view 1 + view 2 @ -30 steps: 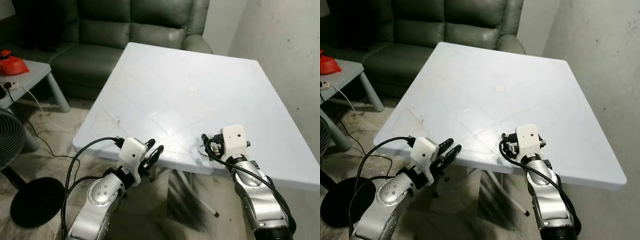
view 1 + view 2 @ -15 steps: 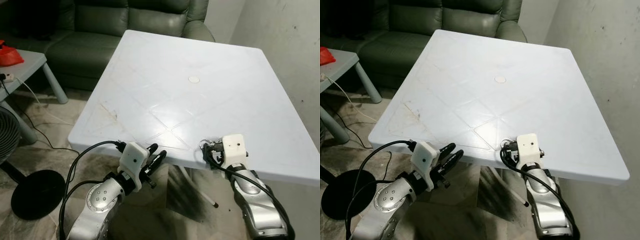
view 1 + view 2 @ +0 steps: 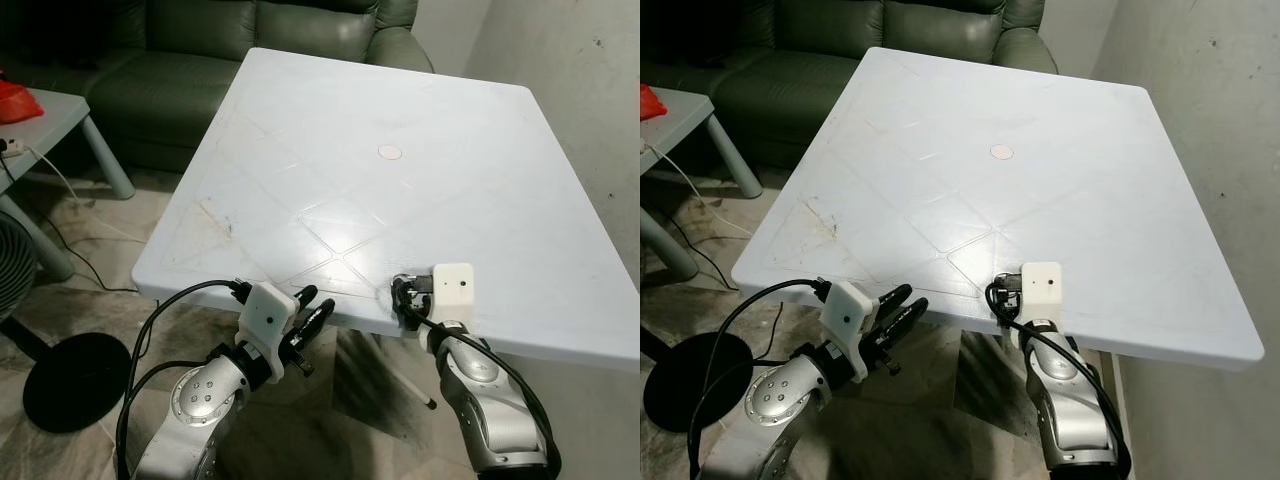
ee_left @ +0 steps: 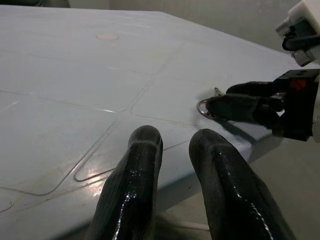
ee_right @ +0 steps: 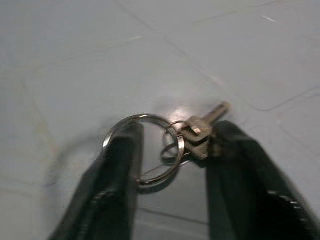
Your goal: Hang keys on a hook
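A small bunch of keys (image 5: 192,132) on a metal ring (image 4: 202,107) lies on the white table (image 3: 400,100), close to its near edge. My right gripper (image 3: 402,295) reaches over that edge, and its two black fingers (image 5: 117,165) press against the bunch from both sides: the ring rides on one finger and a key touches the other. My left gripper (image 3: 310,305) hangs just above and in front of the table edge, to the left of the keys. Its fingers (image 4: 145,150) are a little apart with nothing between them.
A dark green sofa (image 3: 200,40) stands behind the table. At the left is a small grey side table (image 3: 50,110) with a red thing (image 3: 15,100) on it, and a fan's black base (image 3: 75,385) sits on the floor. A wall (image 3: 590,100) runs along the right.
The head camera has shifted, so the table now sits higher and nearer in view. My right gripper stays at the keys by the table edge, and the left arm has hardly moved.
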Robot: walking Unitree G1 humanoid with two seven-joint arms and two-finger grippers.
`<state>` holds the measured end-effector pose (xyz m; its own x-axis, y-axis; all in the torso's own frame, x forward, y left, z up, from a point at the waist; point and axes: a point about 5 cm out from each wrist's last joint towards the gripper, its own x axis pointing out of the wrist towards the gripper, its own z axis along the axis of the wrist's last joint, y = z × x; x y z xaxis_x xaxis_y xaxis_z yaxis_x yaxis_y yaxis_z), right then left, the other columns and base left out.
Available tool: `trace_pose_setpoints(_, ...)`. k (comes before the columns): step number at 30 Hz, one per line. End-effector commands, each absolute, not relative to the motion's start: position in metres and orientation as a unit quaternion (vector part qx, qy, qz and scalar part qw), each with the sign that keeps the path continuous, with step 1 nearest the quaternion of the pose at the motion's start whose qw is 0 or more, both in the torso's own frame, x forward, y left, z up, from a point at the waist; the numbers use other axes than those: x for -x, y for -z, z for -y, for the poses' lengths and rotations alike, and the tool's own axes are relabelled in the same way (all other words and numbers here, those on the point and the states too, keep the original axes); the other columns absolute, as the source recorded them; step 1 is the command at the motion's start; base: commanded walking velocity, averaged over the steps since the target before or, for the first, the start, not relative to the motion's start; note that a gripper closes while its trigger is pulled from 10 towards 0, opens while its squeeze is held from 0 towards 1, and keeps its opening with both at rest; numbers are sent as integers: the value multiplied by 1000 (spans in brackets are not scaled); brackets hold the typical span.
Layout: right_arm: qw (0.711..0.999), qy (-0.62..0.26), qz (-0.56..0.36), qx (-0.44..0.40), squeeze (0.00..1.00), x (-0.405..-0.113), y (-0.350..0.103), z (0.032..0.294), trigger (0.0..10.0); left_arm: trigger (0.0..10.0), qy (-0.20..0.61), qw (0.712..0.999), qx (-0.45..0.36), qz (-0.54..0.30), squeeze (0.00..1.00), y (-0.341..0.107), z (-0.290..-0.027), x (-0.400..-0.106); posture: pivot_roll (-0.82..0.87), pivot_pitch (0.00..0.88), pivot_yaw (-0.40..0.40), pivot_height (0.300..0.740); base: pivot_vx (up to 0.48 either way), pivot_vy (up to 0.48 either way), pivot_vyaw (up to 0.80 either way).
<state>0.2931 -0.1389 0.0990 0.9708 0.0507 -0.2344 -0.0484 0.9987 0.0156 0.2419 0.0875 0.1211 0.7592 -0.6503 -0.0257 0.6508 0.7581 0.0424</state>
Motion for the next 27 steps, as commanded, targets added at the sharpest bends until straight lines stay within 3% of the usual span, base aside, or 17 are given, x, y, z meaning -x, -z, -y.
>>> trace_pose_setpoints(1,992,-8,-125,-13,0,-294,-99,144,0,10000,349,937,-25,-3,0,-124,-86,-239,-106,166,-62,740,0,0,0)
trace_pose_setpoints(27,992,7,-128,-18,0,-293,-97,151,0,10000,349,937,-23,1,0,-126,-84,-241,-104,137,-57,740,0,0,0)
